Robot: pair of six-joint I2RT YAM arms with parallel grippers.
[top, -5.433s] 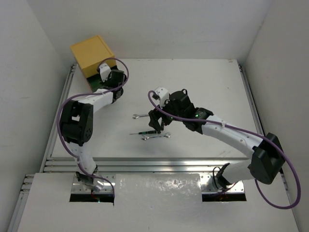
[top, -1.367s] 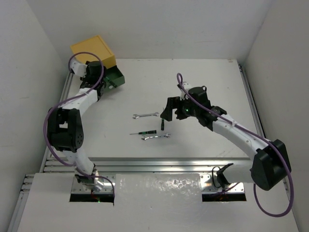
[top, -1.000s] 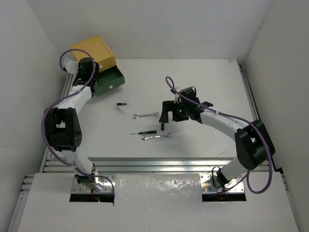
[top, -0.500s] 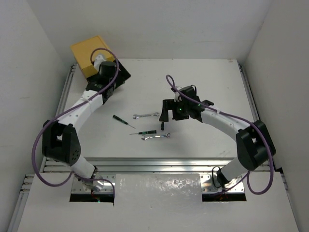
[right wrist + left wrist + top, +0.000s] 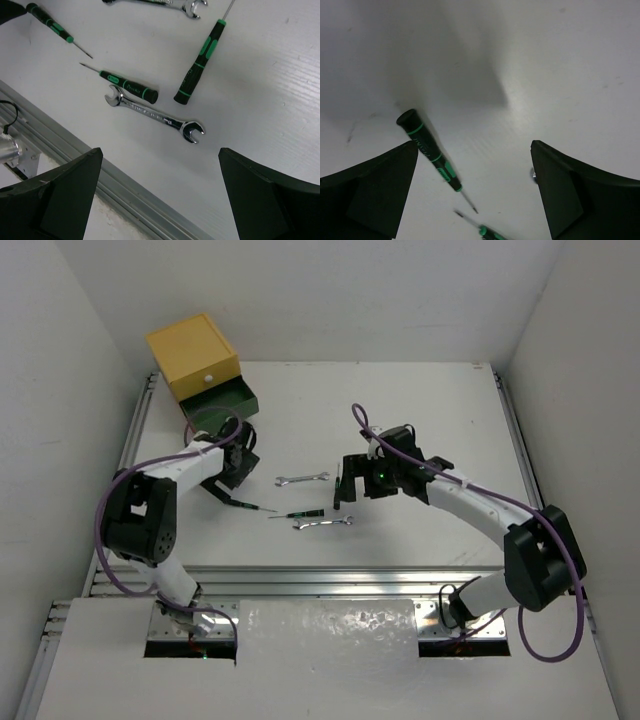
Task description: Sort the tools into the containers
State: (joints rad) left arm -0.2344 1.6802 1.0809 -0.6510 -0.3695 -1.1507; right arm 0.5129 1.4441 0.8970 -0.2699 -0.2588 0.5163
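The left claw [image 5: 473, 146] is hovering close over the white tabletop [image 5: 420, 410], its black fingers [image 5: 370, 195] standing spread wide with nothing between them. A thin screwdriver with a black-and-green handle [image 5: 427, 149] is lying flat on the tabletop under that gap, nearer the left-hand finger in the wrist view and touching it; from overhead it is lying just at the near side of the claw.

The right claw [image 5: 160, 150] is hanging released and empty over the middle of the tabletop. Beneath it a silver open-end wrench [image 5: 155, 116] is lying flat; a short black-and-green screwdriver [image 5: 129, 86] is resting just beside that wrench; a longer black-and-green screwdriver [image 5: 199, 64] is lying beyond it, apart from both; a second silver open-end wrench [image 5: 160, 2] is showing at the top edge of the right wrist view.

The yellow box drawer with a small white knob [image 5: 190, 352] is sitting closed at the far left corner; the dark green drawer [image 5: 222, 400] under it is standing pulled out toward the arms. All five tools are resting on the bare tabletop, well apart from the drawers.
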